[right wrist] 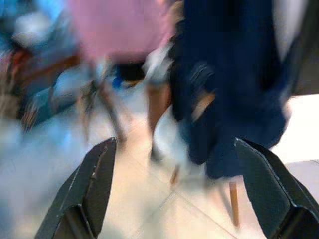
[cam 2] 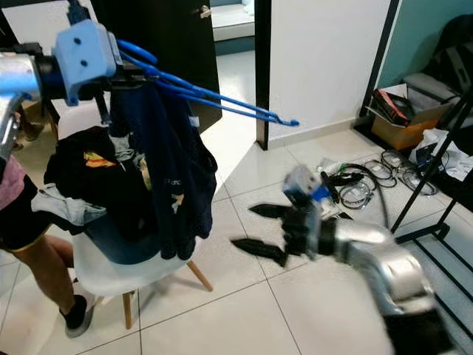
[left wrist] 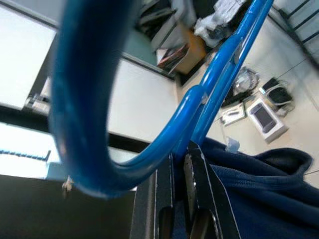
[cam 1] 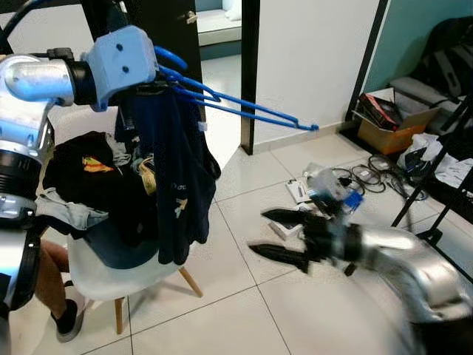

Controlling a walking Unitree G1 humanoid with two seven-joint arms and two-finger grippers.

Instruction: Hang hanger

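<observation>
Two robot arms are showing. Nearest, the right pincer (cam 1: 279, 235) is hovering low over the tiled floor (cam 1: 244, 310), its black fingers spread wide apart and grasping nothing. Further back and higher, the left pincer (left wrist: 182, 167) is clenching the neck of a blue hanger (cam 1: 244, 109), which is carrying a dark navy garment (cam 1: 174, 177) and reaching out over a white chair (cam 1: 126, 277) piled with clothes (cam 1: 96, 177). A person's leg (cam 1: 52, 277) is showing beside the chair. Beyond, cables (cam 1: 369, 174) and a cardboard box (cam 1: 395, 129) are lying by the wall. The step in hand appears to be carrying the half-loaded hanger; next the right pincer probably needs to bring the garment's loose side over the hanger's bare end.
</observation>
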